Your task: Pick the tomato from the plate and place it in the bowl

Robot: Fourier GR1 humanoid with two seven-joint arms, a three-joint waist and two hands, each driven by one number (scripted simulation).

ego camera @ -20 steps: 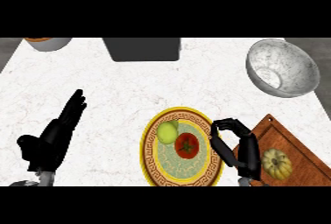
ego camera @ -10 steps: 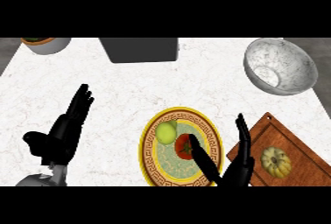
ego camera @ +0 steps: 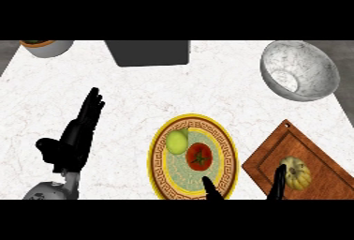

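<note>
Tomato (ego camera: 199, 156): we see it on the plate (ego camera: 160, 159), just ahead of our right hand's (ego camera: 278, 183) thumb, beside a green fruit (ego camera: 177, 141).
Right hand: fingers straight, holding nothing, at the lower edge.
Bowl (ego camera: 300, 70): far ahead of it.
Left hand (ego camera: 76, 138): open, resting.

Tomato (ego camera: 199, 156) on plate (ego camera: 229, 154), bowl (ego camera: 301, 69) top right, left robot hand (ego camera: 75, 140) open

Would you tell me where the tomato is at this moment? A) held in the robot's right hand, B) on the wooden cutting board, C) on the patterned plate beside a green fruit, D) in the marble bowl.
C: the tomato lies on the plate next to the green fruit, untouched by the right hand, whose fingers are straight.
</note>
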